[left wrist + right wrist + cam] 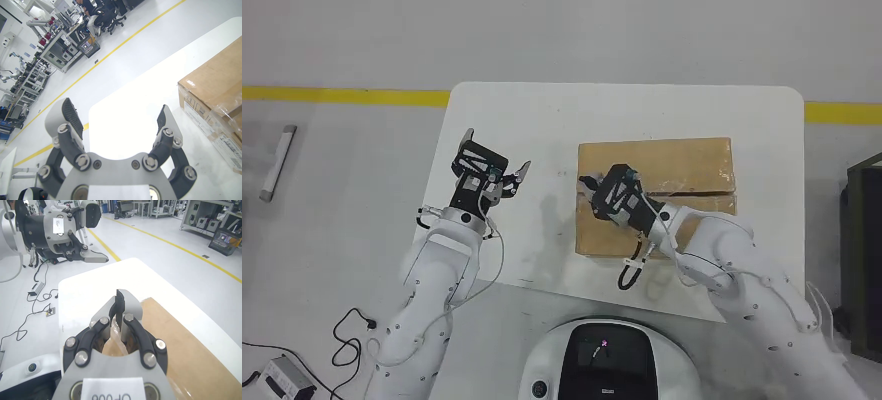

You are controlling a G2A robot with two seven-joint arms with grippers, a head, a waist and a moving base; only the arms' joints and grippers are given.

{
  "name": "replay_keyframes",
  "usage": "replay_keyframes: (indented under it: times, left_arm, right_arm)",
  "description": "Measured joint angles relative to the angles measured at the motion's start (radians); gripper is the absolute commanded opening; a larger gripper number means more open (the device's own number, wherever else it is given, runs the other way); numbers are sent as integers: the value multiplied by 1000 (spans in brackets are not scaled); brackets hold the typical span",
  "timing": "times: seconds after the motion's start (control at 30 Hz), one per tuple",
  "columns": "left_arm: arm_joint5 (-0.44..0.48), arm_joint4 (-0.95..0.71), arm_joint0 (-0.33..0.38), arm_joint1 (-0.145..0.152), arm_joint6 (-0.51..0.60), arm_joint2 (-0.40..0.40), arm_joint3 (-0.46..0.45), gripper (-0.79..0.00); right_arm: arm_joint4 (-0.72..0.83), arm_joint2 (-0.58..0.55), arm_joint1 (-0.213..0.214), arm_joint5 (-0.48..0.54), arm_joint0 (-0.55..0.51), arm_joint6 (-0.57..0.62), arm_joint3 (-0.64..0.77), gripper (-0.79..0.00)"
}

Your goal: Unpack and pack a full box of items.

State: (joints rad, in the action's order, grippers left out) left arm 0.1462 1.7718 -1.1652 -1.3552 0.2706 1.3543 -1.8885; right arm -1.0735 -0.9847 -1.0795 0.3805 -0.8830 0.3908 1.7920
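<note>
top view: closed brown cardboard box (682, 165) on a white table (532, 110), seam taped clear; right gripper (587, 184) clenched over its edge, left gripper (496, 151) spread wide nearby.

Barcoded white shipping labels (229, 151) and printed handling symbols (195, 106) sit on the side of the brown cardboard box (213, 75), too small to read. A white sticker (113, 387) on the right end effector (118, 300) shows cut-off characters.

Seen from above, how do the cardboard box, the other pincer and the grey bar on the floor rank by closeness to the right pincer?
1. Brown cardboard box, right beneath the right pincer.
2. Left pincer, over the white table beside the box.
3. Grey flat bar, off the table on the floor.
</note>
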Motion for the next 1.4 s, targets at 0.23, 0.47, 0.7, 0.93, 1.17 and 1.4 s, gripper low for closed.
replay_keyframes:
  times: [0.23,0.47,0.7,0.93,1.17,1.4]
  left_arm:
    - [0,0,0,0,0,0,0,0]
    - [0,0,0,0,0,0,0,0]
    - [0,0,0,0,0,0,0,0]
    - [0,0,0,0,0,0,0,0]
    - [0,0,0,0,0,0,0,0]
    - [0,0,0,0,0,0,0,0]
  right_arm:
    - [-3,41,-18,-33,9,4,-82,-785]
    - [-6,-8,-11,-54,-47,21,-75,-785]
    - [-3,-107,8,-78,-147,49,-6,-785]
    - [-3,-218,26,-90,-239,77,61,-785]
    - [11,-333,41,-107,-336,87,118,-785]
    - [49,-450,52,-114,-432,106,183,-785]
